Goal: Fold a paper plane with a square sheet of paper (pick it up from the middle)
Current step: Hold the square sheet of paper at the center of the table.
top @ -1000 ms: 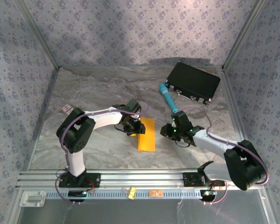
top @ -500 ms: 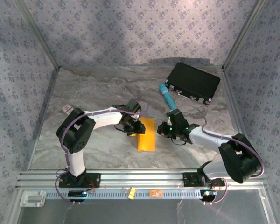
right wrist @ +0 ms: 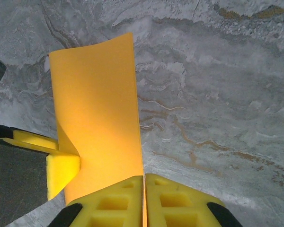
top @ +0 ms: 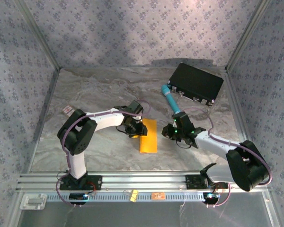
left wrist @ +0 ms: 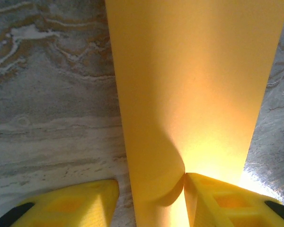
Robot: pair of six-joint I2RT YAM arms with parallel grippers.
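From above, we see the square sheet of paper [top: 149,139], folded into a long orange strip, lying flat mid-worktop [top: 94,90]. The left claw [top: 134,130] sits about midway along the sheet's left edge. The right claw [top: 166,134] is just beside its right edge. A teal cylinder [top: 171,99] lies beyond the sheet to the right.

On the left wrist, the fingers [left wrist: 75,203] stand half open astride the sheet's left edge, the right one touching its curled edge.

On the right wrist, the fingers [right wrist: 180,203] are pressed together at the sheet's edge. We cannot tell whether paper is pinched between them.
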